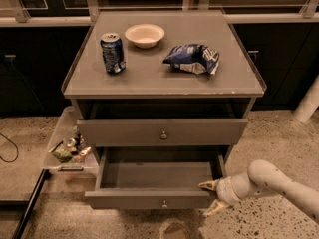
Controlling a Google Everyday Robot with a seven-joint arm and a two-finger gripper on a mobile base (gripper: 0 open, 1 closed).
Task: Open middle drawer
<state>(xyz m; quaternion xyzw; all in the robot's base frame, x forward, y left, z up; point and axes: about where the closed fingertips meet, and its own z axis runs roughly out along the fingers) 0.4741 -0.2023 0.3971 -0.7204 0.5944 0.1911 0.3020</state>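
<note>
Standing pulled well out beneath the upper grey drawer front (pixel 124 132), the middle grey wooden drawer with its small round metal knob (pixel 129 199) shows its bare inside. The pale two-finger gripper (pixel 212 198) sits at its front right corner, jaws spread, one above that corner, one below.

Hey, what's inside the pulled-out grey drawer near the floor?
The pulled-out grey wooden middle drawer shows only a bare grey floor. Its back part lies under the upper grey drawer, unseen. The pincer sits at its right front corner.
</note>
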